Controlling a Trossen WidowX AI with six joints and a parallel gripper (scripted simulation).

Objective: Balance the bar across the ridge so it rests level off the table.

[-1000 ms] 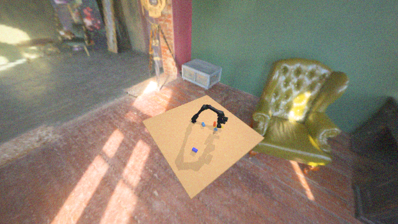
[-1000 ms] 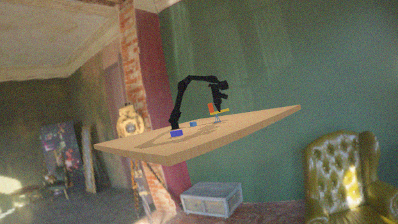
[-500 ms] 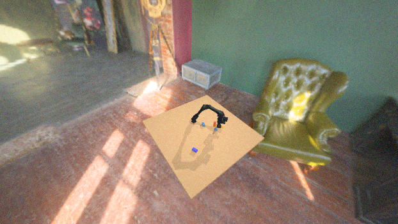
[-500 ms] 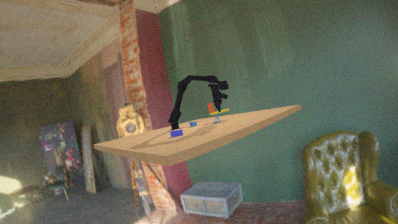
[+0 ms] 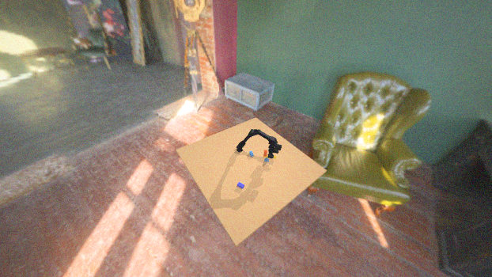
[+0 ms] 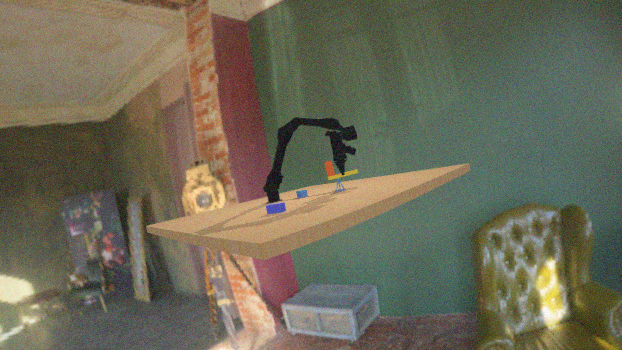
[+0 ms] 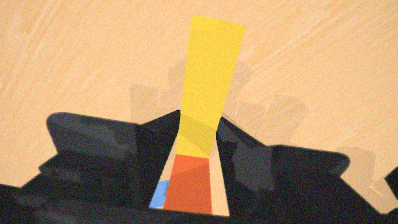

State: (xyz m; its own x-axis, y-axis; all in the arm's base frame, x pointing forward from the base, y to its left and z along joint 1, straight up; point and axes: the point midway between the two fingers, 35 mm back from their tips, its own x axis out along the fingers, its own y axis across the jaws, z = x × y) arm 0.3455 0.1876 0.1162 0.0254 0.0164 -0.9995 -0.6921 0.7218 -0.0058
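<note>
The black arm (image 6: 285, 150) arches up from its base near the far edge of the table (image 6: 400, 192) and drops its gripper (image 6: 341, 170) straight down onto the yellow bar (image 6: 345, 174), and the fingers are pinching that bar from both sides. In the exterior view the bar sits on top of the little blue ridge (image 6: 339, 186), a thin-legged stand close to the table's far edge, and the bar is up off the wood, tilted a touch with the end toward the green wall higher. An orange block (image 6: 329, 168) stands upright on the bar's lower end, just beside the gripper. Down the wrist camera the yellow bar (image 7: 210, 85) runs away from the lens between the dark fingers, with the orange block (image 7: 190, 185) at the near end and a sliver of light blue (image 7: 160, 195) peeking out beside it, touching it in this view; what that sliver belongs to I can't tell. From the top view, the gripper (image 5: 272, 155) is near the table's far corner region, the orange block (image 5: 265, 153) right next to it. Two blue blocks lie on the wood: a small one (image 6: 301, 194) near the arm's base, and a darker one (image 6: 275, 208) further toward the middle of the table, well apart from the ridge.
</note>
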